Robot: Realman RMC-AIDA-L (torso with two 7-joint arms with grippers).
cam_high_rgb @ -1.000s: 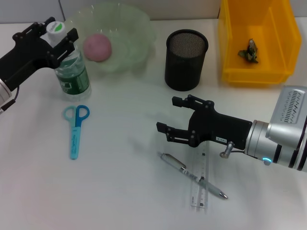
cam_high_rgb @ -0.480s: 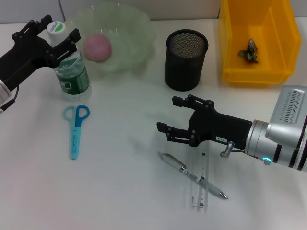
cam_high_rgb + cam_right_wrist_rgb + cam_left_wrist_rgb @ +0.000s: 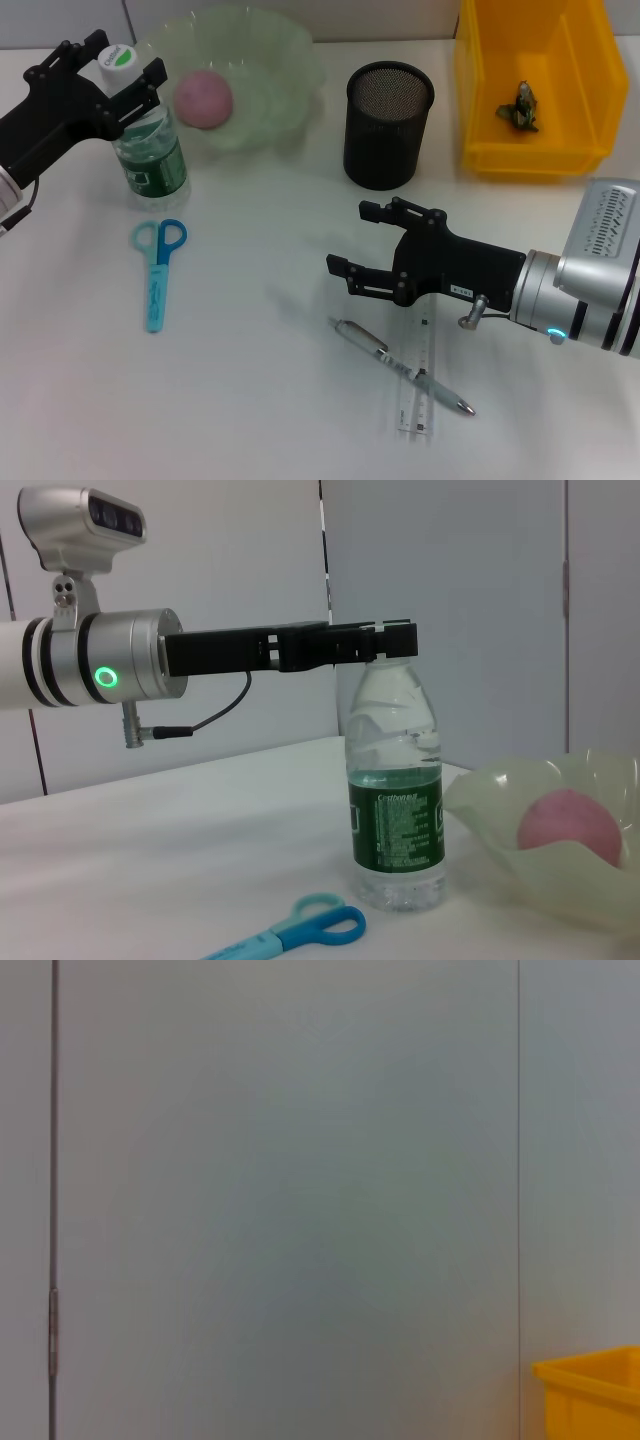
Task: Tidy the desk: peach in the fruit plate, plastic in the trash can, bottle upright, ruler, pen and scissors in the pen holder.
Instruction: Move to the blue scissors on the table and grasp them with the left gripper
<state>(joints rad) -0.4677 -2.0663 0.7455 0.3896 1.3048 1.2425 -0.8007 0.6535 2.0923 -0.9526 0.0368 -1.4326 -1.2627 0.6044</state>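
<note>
Left hand (image 3: 108, 72) straddles the upright bottle (image 3: 148, 150) neck, fingers spread

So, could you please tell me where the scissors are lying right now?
In the head view the scissors lie flat on the robot's left side of the table, just in front of the upright bottle, handles pointing toward it.
</note>
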